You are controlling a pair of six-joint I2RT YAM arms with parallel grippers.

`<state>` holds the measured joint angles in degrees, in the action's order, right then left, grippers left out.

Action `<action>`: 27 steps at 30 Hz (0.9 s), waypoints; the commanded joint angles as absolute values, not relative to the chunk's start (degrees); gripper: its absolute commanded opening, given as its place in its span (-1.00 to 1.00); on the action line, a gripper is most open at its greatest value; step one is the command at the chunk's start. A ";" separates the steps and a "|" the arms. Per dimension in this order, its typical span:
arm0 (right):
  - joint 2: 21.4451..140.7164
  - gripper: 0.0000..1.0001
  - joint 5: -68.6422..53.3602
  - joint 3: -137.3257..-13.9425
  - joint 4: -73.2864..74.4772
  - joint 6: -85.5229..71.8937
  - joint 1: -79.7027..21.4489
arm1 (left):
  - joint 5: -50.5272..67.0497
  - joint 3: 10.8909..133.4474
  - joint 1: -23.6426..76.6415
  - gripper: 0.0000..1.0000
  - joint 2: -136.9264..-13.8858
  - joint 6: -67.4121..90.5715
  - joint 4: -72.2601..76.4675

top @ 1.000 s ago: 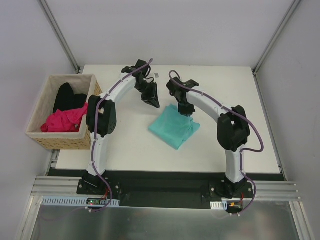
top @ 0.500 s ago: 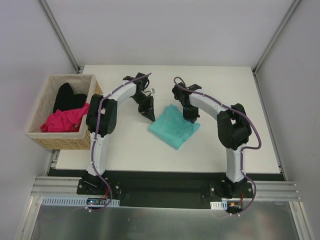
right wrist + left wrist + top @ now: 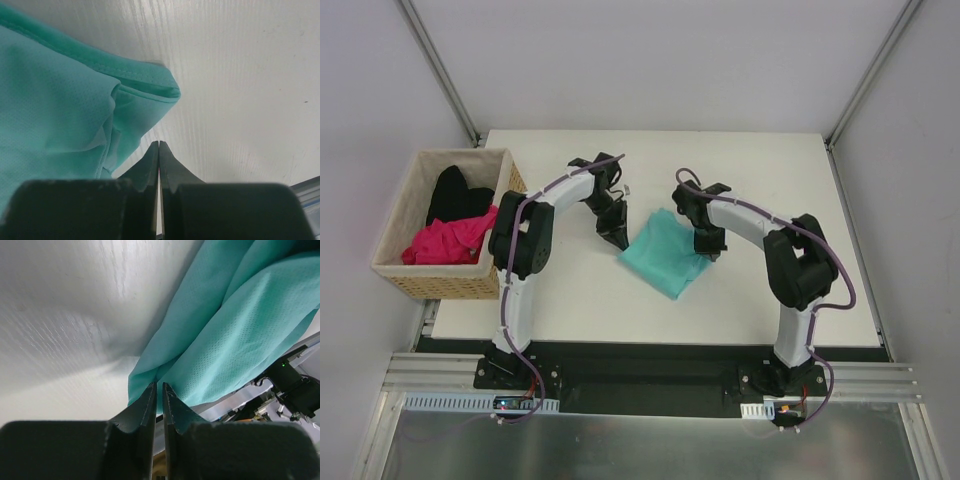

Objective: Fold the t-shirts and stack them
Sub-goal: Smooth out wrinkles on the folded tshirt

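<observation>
The black t-shirt [image 3: 455, 192] and pink t-shirt [image 3: 450, 240] lie in the basket [image 3: 438, 285] beside the bench [image 3: 770, 180]. The left gripper [image 3: 618, 240] is nearly closed, with its tips at the left edge of the teal t-shirt [image 3: 665, 258], which lies folded on the bench. The right gripper [image 3: 712, 251] is closed tight on nothing, just beside the shirt's right corner.

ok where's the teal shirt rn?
Top view: the teal t-shirt lies folded on the table, between the left hand at its left edge and the right hand at its right edge.
</observation>
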<state>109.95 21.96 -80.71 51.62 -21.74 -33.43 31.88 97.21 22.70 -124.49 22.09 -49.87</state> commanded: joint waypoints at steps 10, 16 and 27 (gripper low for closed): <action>114.96 -0.99 20.21 -80.50 47.37 -18.81 -33.40 | 27.69 86.93 26.01 -0.84 -114.09 25.40 -49.66; 118.47 -0.99 20.22 -84.54 46.23 -14.68 -32.78 | 26.37 81.92 27.68 -0.83 -110.84 27.42 -48.61; 122.52 -0.99 18.11 -91.05 46.49 -11.34 -32.52 | 25.31 76.99 30.85 -0.85 -107.49 30.76 -47.20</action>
<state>120.66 20.49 -89.84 48.40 -12.12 -32.80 26.44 78.15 29.78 -111.04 28.62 -47.07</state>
